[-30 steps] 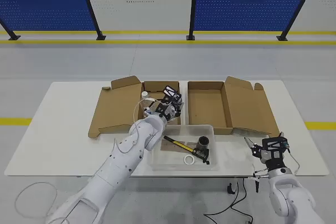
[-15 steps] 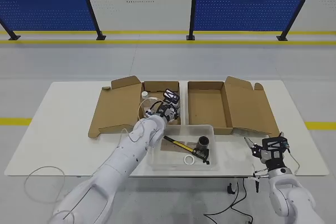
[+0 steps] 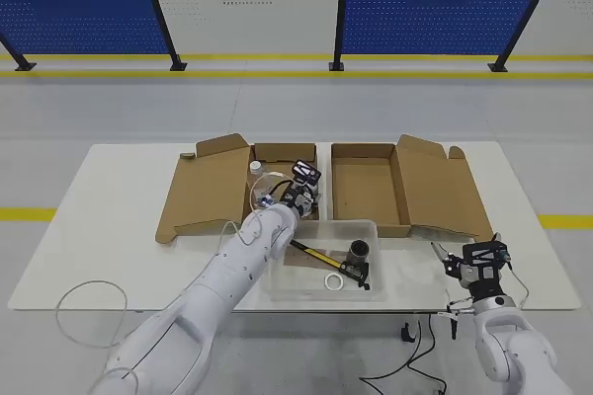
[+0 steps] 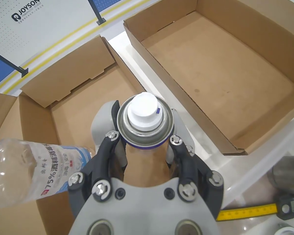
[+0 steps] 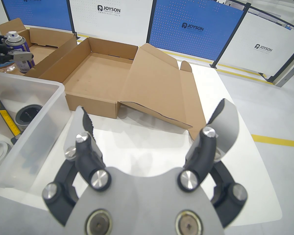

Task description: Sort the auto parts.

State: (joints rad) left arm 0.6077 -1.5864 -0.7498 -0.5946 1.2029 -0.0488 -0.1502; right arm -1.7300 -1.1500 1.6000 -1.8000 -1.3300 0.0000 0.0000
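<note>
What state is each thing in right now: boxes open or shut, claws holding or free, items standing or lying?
left gripper, shut on the spray can.
spray can, upright, gripped, inside the left box.
clear bottle, upright in the left box.
left box, open.
right box, open.
right gripper, open, holding nothing.
metal cylinder, upright in the clear bin.
caliper, lying flat in the clear bin.
</note>
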